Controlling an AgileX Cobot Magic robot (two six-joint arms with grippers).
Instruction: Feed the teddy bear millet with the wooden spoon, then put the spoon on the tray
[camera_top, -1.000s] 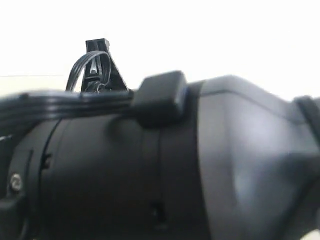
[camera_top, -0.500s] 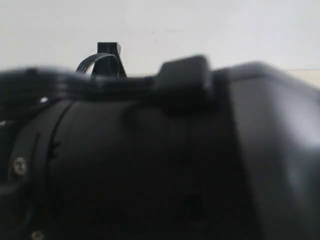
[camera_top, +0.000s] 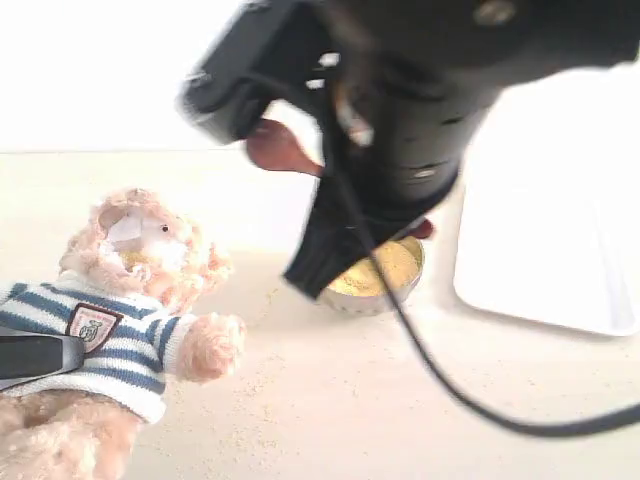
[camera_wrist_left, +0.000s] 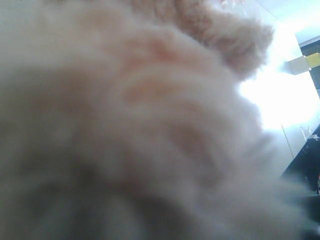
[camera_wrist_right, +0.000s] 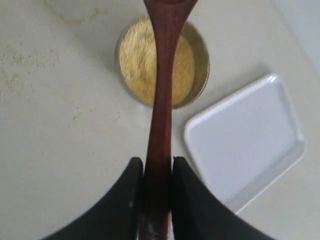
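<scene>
1x teddy bear (camera_top: 130, 300), 1x wooden spoon (camera_wrist_right: 162, 90), 1x metal bowl (camera_wrist_right: 205, 60) w/ millet (camera_wrist_right: 134, 60), 1x tray (camera_wrist_right: 245, 140)

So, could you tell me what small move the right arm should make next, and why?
Probably bring the spoon back and lower its head into the bowl, to scoop millet. The right pincer is clamped on the handle, and the spoon's head is raised beyond the bowl of millet, on the bear's side. Whether it holds grain is hidden.

Navy-striped teddy bear (camera_top: 125, 340); dark wooden spoon (camera_wrist_right: 162, 100)
</scene>
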